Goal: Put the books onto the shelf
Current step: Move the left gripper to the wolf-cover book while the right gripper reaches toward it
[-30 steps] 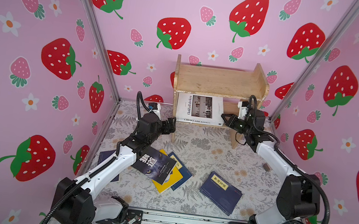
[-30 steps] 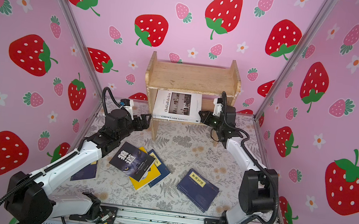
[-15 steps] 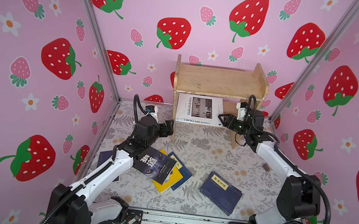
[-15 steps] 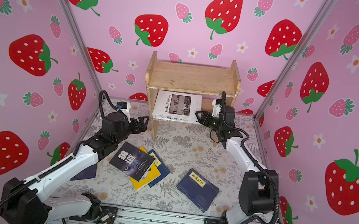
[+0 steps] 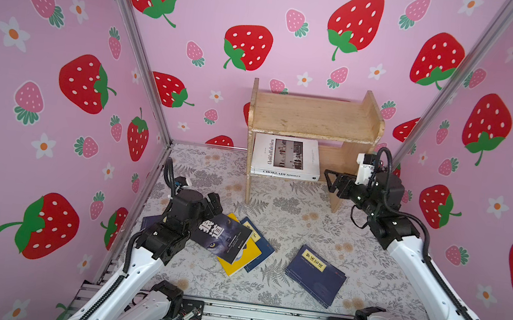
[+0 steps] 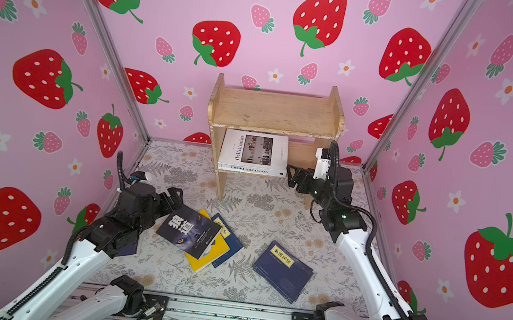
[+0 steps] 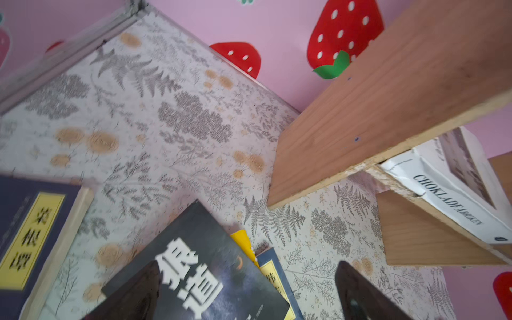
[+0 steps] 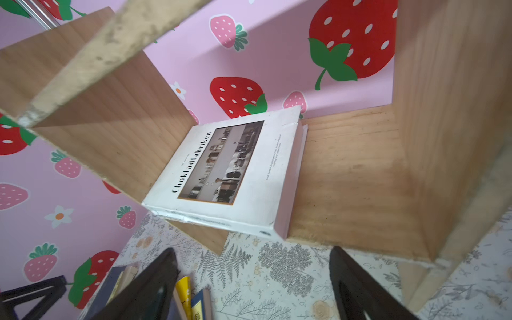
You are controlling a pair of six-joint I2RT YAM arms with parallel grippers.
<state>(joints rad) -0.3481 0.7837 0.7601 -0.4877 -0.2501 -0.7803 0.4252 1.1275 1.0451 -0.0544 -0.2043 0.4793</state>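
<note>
In both top views the left arm (image 5: 167,240) hides most of the left navy book (image 5: 148,221) at the left edge of the table (image 5: 291,216), and in the left wrist view that book runs off the picture's edge with its yellow label readable. The wolf book (image 5: 221,235) covers most of the yellow book (image 5: 242,260) and of the bottom navy book (image 5: 262,249), so their titles cannot be read. The small print on the white book (image 5: 286,156) on the shelf (image 5: 314,118) is too small to read, and each wrist view cuts off all but the fingertips of the left gripper (image 7: 248,265) and the right gripper (image 8: 252,248).
</note>
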